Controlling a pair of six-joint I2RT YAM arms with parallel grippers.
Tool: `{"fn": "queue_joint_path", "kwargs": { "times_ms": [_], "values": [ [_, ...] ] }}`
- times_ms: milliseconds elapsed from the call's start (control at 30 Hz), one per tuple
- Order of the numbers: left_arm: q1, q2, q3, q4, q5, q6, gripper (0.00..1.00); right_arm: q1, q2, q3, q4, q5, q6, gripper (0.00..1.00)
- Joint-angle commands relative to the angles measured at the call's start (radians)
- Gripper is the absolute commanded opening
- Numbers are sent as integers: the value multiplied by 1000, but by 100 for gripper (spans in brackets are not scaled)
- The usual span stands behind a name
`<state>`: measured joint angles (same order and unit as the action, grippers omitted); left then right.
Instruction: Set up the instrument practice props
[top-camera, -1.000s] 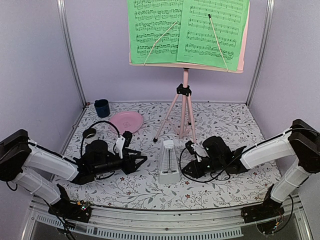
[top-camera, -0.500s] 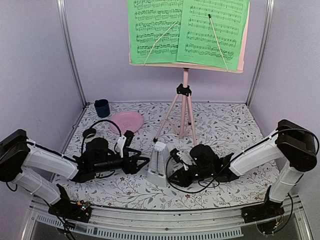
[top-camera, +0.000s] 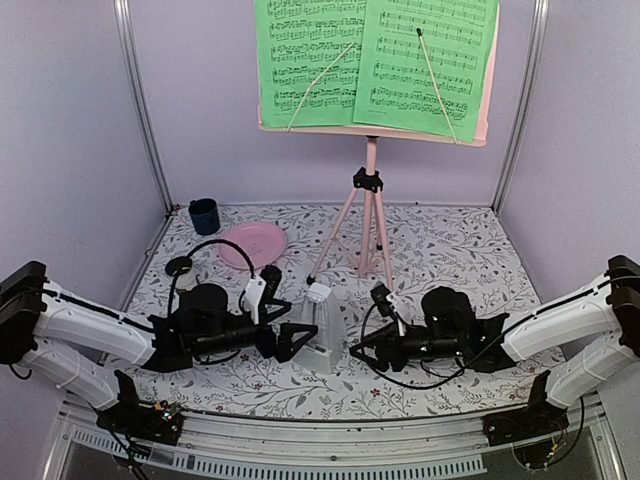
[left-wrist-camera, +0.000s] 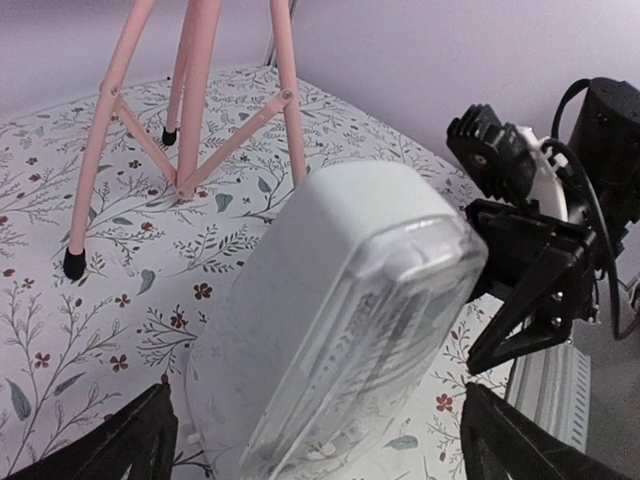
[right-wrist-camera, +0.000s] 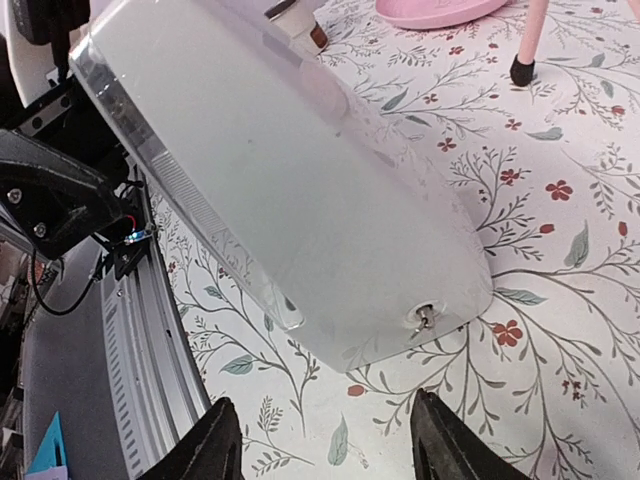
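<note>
White metronome (left-wrist-camera: 340, 320) leaning at centre, your left tool (left-wrist-camera: 315, 425) spread wide at the lower corners, pink stand legs (left-wrist-camera: 190, 90) upper left, right tool (left-wrist-camera: 510, 250) at right

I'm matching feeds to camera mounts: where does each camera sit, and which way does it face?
Top external: above and behind the arm bases, looking down across the table, music stand and metronome; both arms show.
Left wrist: low on the left arm, facing the metronome and stand legs; own fingers at bottom corners, right gripper beyond.
Right wrist: low on the right arm, facing the metronome; own fingers at bottom.
Shared: both wrist views show the metronome, from opposite sides.
</note>
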<state>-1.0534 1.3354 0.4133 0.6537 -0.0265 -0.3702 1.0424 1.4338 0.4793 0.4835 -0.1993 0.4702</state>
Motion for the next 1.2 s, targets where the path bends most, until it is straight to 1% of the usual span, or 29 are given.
{"fn": "queue_joint_path", "kwargs": {
  "times_ms": [0, 100, 167, 333, 467, 667, 767, 900, 967, 1067, 1167],
  "values": [
    [-49, 51, 97, -49, -128, -3, 99, -36, -92, -57, 16, 65, 10, 66],
    [-65, 98, 159, -97, -191, -16, 99, -52, -132, -71, -3, 96, 11, 76],
    [-71, 131, 198, -131, -239, -36, 99, -58, -140, -71, -17, 117, 9, 79],
    [-89, 218, 288, -197, -342, -83, 98, -62, -128, -69, -26, 152, 23, 80],
    [-105, 279, 340, -267, -415, -129, 91, -63, -120, -66, -26, 166, 37, 79],
    [-106, 336, 342, -285, -420, -177, 82, -63, -104, -58, -22, 167, 38, 78],
    [-105, 349, 340, -278, -411, -172, 75, -62, -81, -51, -14, 159, 41, 78],
    [-113, 308, 339, -271, -435, -160, 57, -63, -46, -42, 26, 141, 57, 74],
    [-123, 269, 331, -231, -446, -119, 51, -62, -29, -33, 47, 131, 65, 72],
    [-140, 212, 328, -164, -466, -9, 43, -63, -15, -17, 79, 114, 67, 69],
    [-152, 163, 344, -138, -500, 97, 36, -64, -18, -12, 116, 98, 62, 66]
  ]
}}
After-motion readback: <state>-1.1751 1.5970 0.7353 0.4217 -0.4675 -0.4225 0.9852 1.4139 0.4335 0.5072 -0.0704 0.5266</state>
